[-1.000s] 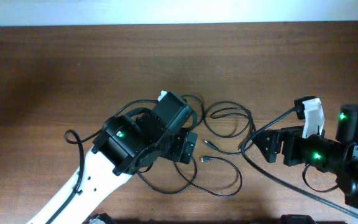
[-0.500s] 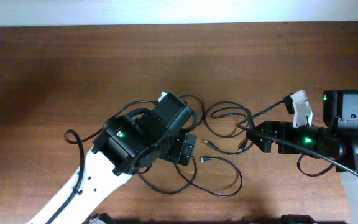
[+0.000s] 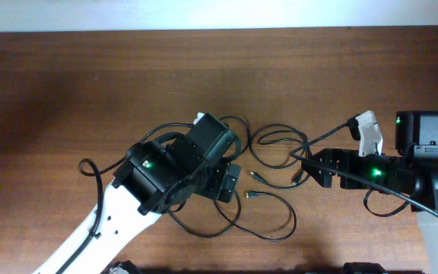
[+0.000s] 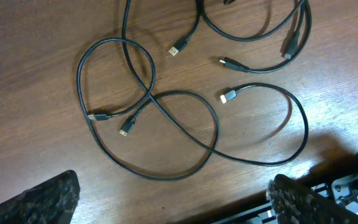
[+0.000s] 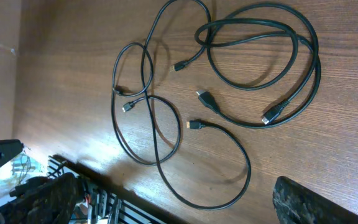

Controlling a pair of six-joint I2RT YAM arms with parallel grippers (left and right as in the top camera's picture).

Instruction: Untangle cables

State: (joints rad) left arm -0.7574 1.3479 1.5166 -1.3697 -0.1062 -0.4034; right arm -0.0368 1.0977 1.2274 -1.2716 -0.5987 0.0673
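Note:
Several thin black cables (image 3: 278, 127) lie in overlapping loops on the wooden table between my two grippers. In the left wrist view the cables (image 4: 151, 96) cross each other, and silver plug tips show at their ends. My left gripper (image 4: 176, 205) hovers open above the near loops with nothing between its fingers; from overhead the left gripper (image 3: 226, 183) sits at the tangle's left side. My right gripper (image 3: 310, 166) is open at the tangle's right side. In the right wrist view the right gripper (image 5: 179, 202) is open and bare above a wide cable loop (image 5: 248, 168).
The table's front edge (image 4: 328, 168) runs just past the near loops, with a metal frame below it. Thick black robot wires trail from the left arm (image 3: 90, 167) and across the right arm (image 3: 333, 217). A light wall borders the table's far side (image 3: 204, 15).
The right arm has turned and dipped a little beside the cables, then stopped. The left arm and the cables have not moved.

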